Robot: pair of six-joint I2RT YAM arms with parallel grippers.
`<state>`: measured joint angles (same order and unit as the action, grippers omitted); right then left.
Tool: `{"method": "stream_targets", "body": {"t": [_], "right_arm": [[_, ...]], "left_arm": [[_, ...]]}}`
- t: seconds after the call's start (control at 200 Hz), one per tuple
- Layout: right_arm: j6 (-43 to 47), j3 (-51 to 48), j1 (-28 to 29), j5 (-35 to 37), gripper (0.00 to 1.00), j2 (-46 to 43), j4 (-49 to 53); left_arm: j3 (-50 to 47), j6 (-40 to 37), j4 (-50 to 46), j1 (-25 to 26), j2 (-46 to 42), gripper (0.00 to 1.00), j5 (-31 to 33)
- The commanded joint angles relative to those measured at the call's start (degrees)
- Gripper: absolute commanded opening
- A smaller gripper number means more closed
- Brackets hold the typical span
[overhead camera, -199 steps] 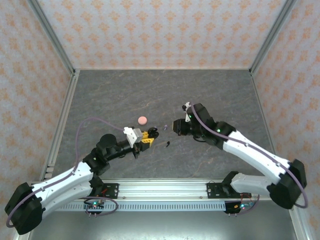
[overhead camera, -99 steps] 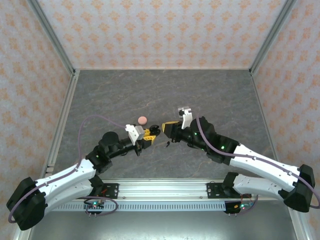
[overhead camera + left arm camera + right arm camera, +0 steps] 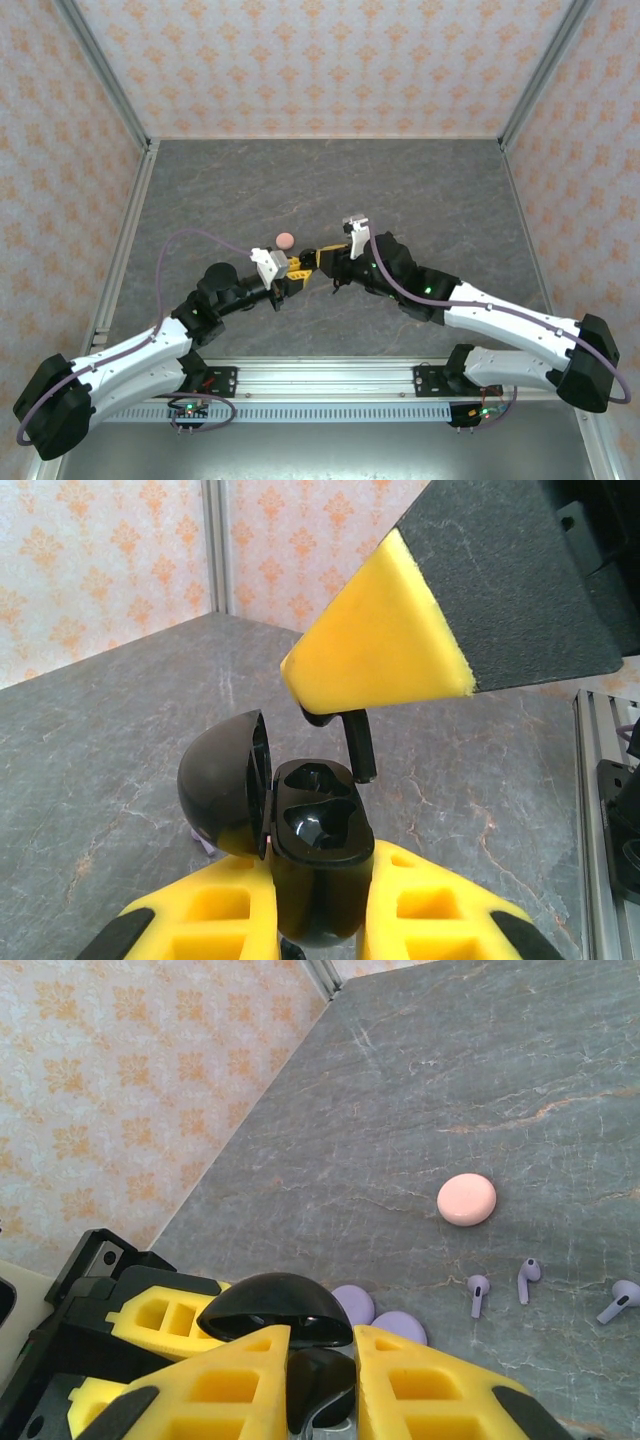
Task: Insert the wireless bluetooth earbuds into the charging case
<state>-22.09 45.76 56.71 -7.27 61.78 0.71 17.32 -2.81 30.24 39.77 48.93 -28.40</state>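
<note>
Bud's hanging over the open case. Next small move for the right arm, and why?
Probably ease the right jaws a touch left, to bring the stem over the socket before lowering. They're shut on the black earbud, stem pointing down with its tip by the far socket of the charging case, which the left jaws hold with its lid open. The bud isn't seated yet.

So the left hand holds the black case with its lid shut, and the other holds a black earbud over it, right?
No, the lid is open; the left wrist view shows it. The left gripper does hold the black case, the right gripper a black earbud over it.
</note>
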Motion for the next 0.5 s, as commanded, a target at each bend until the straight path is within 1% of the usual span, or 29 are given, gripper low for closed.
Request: {"method": "stream_targets", "body": {"t": [0.0, 0.495], "right_arm": [[1.3, 2.2, 0.4, 0.3, 0.19, 0.5, -2.1], [1.9, 2.9, 0.5, 0.1, 0.19, 1.4, -3.4]], "left_arm": [[2.2, 0.7, 1.8, 0.3, -0.1, 0.00, -0.5], [2.2, 0.7, 1.3, 0.3, -0.1, 0.00, -0.6]]}}
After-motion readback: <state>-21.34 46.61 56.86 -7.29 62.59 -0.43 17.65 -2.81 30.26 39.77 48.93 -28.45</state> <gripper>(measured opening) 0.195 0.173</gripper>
